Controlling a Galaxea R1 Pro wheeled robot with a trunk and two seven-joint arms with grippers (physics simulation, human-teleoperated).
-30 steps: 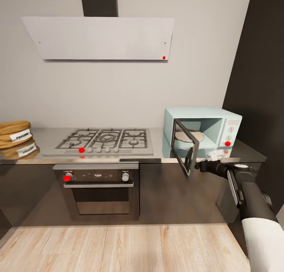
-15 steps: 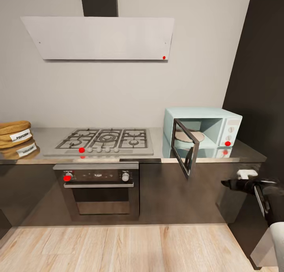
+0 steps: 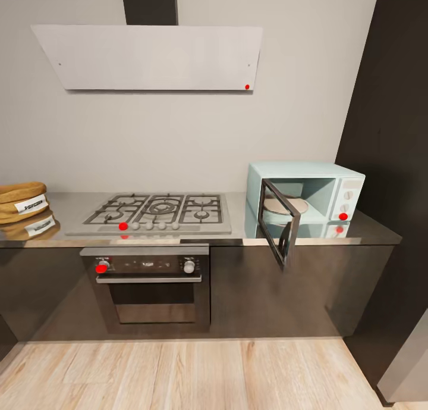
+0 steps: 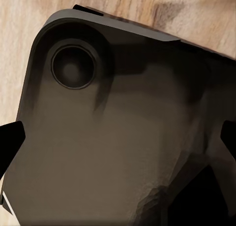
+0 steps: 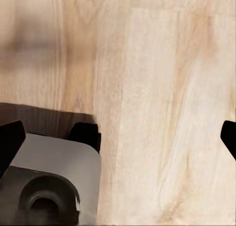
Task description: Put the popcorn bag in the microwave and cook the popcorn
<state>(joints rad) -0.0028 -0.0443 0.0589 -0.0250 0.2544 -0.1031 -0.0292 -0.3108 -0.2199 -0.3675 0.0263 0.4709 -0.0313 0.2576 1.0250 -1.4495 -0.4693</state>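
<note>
Item 1, popcorn bag (image 3: pixel 22 202): tan sack with rolled rim and white label, standing at the far left end of the table (image 3: pixel 238 210), partly cut by the picture's edge, mirrored in the glossy top. Well apart from either claw.

Item 2, microwave (image 3: pixel 324 190): pale mint-blue box at the table's right end, two round knobs and a red dot on its panel. Its dark glass door (image 3: pixel 279 222) stands swung open toward the room, overhanging the table's front edge. A round turntable plate (image 3: pixel 285 205) lies inside.

Item 3, gas hob (image 3: pixel 156 210): set into the table between bag and microwave, a row of knobs along its front. Steel oven (image 3: pixel 151 285) below it; white extractor hood (image 3: pixel 148 56) on the wall above.

Item 4, left claw (image 4: pixel 118 142): dark fingertips at opposite edges of its wrist view, spread wide, nothing between them. Beneath it, a dark rounded part of the robot's base (image 4: pixel 108 127) over the wooden floor (image 4: pixel 147 9).

Item 5, right claw (image 5: pixel 118 137): fingertips likewise far apart, holding nothing, hanging over pale wooden floor beside a grey corner of the base (image 5: pixel 54 181).
</note>
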